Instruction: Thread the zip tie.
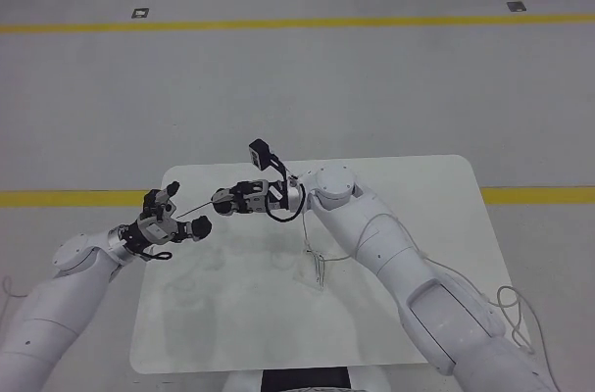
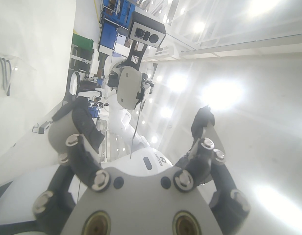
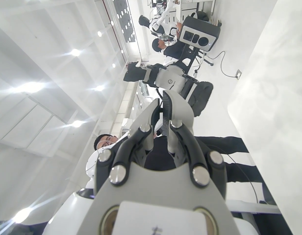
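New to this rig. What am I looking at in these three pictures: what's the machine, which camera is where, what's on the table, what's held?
It is a two-armed robot working at a white table. The top view looks down from a camera above its arms. The other two come from a camera on each wrist, looking along that arm's own fingers. The right gripper is shut on a thin dark zip tie and points its free end at the left gripper. That one is open, and the tie's tip sits in the gap between its fingers. On the table lies a clear bag, apparently holding more ties.
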Tool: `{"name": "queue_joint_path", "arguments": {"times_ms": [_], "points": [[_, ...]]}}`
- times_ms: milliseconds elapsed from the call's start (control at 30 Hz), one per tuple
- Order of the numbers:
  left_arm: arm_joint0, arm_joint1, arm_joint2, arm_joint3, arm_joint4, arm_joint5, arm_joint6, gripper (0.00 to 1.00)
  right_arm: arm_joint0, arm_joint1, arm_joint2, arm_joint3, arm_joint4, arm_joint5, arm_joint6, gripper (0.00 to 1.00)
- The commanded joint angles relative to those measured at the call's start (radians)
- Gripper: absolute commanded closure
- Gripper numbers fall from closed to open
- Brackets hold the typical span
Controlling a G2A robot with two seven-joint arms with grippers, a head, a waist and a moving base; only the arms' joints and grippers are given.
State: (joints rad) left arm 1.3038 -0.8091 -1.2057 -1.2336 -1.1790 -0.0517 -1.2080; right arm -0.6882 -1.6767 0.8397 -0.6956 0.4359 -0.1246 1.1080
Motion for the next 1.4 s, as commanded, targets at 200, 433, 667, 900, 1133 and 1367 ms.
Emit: {"name": "queue_joint_path", "arguments": {"times_ms": [200,433,667,900,1133,1367], "points": [[0.012,-0.006,-0.004,-0.028,0.000,0.012,0.026,0.02,-0.040,0.012,0.012,-0.062,-0.018,0.025,-0.038,1.00],[0.017,-0.010,-0.013,-0.024,0.009,0.027,0.014,0.71,-0.059,0.026,0.025,-0.101,-0.044,0.055,-0.039,1.00],[0.021,-0.015,-0.020,-0.023,0.018,0.030,0.010,0.82,-0.069,0.035,0.031,-0.128,-0.060,0.074,-0.038,1.00],[0.022,-0.019,-0.030,-0.024,0.031,0.034,0.003,0.84,-0.069,0.035,0.023,-0.138,-0.061,0.086,-0.036,1.00],[0.026,-0.021,-0.040,-0.027,0.045,0.042,-0.010,0.85,-0.061,0.029,0.010,-0.132,-0.048,0.089,-0.024,1.00],[0.029,-0.024,-0.049,-0.033,0.056,0.049,-0.022,0.87,-0.049,0.020,-0.006,-0.112,-0.030,0.099,-0.008,1.00]]}}
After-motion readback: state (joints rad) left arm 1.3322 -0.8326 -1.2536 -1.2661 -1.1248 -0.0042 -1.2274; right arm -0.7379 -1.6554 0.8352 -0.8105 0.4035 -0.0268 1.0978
